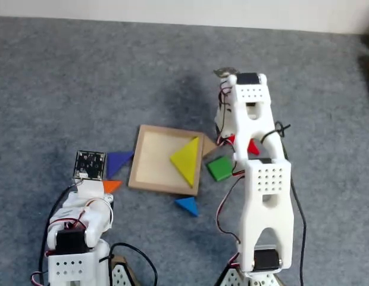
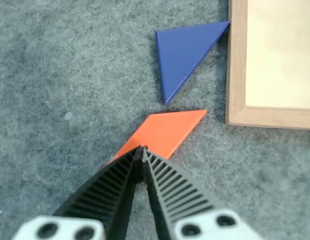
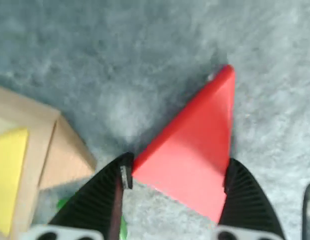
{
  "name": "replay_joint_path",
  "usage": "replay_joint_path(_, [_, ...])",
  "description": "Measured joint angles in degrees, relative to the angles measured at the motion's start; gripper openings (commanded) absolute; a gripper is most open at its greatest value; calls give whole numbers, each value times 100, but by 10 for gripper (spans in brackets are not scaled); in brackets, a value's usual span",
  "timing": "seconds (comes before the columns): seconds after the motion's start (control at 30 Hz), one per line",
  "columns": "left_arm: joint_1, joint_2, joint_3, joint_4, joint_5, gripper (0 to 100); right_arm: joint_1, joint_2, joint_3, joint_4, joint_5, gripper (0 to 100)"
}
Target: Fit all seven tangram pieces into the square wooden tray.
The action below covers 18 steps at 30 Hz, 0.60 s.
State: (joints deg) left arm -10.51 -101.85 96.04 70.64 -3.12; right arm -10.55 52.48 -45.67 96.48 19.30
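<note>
In the high view, the square wooden tray [image 1: 137, 162] lies mid-table between the arms. Only the yellow triangle [image 1: 185, 159] is inside it, against its right edge, so the task looks barely begun. The dark blue triangle [image 1: 118, 161] and the orange parallelogram [image 1: 112, 186] lie just off the tray's left edge. The green square [image 1: 219, 168] and a wood-coloured triangle [image 1: 209, 146] lie off its right edge, and the light blue triangle [image 1: 187, 205] lies toward the table's near edge. The left arm [image 1: 77, 229] is folded low by the near left corner. The right arm [image 1: 265, 196] stretches toward the far edge and bends down over the red triangle [image 1: 253, 146].

In the left wrist view, the left gripper [image 2: 141, 152] is pressed closed on nothing. Its tips point down at the parallelogram's near end, probably parked or ready to nudge it. Whether they touch it cannot be told.

In the right wrist view, the right gripper [image 3: 177, 172] points straight down. Its jaws are spread wide and closed against two sides of the red triangle, which looks like a grip for carrying it to the tray corner nearby.
</note>
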Motion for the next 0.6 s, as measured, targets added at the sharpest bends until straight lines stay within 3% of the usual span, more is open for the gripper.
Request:
replay_joint_path(0.33, [0,0,0,0,0,5,53,-387,-352,334,466,156])
replay_joint_path(0.6, [0,0,0,0,0,5,-281,-1758,844,343,738,161])
